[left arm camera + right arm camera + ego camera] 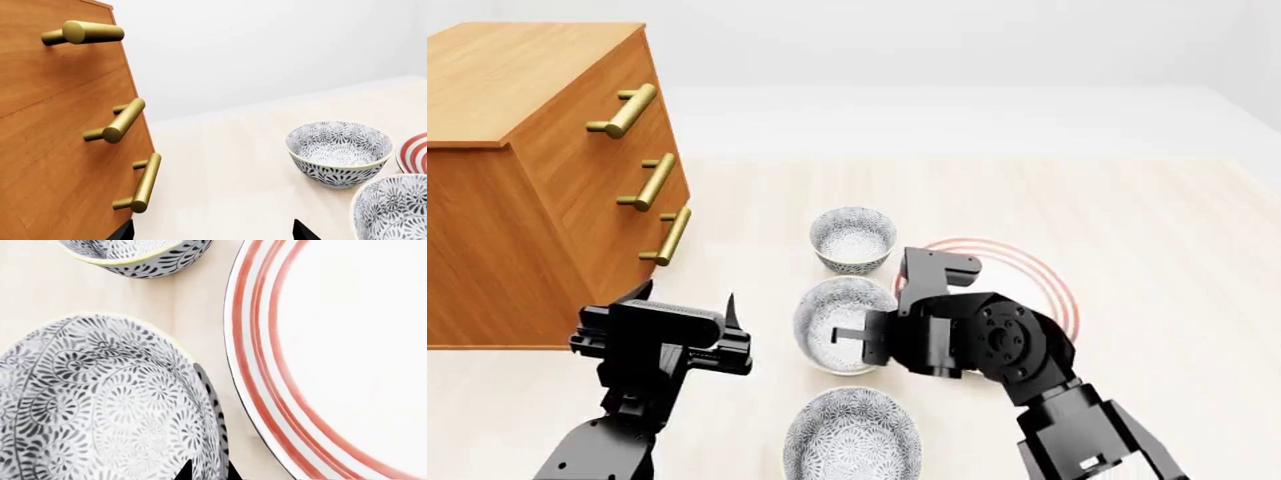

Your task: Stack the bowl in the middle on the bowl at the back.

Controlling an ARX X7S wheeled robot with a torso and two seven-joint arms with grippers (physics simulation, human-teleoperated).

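Three speckled grey-and-white bowls stand in a row on the light table. The bowl at the back [854, 238] [339, 152] [133, 252] is empty. Just nearer is the bowl in the middle [834, 318] [393, 207] [100, 405]. My right gripper [872, 336] [207, 473] reaches in from the right, one fingertip inside and one outside the right rim of the bowl in the middle, shut on its wall. The bowl rests on the table. To the left, my left gripper [685, 300] [213, 235] is open and empty, next to the dresser.
A wooden dresser [521, 170] [53, 125] with brass handles stands at the left. A flat red-ringed plate [1041, 280] [347, 355] [417, 150] lies just right of the bowls, partly under my right arm. A third speckled bowl [851, 435] sits nearest me.
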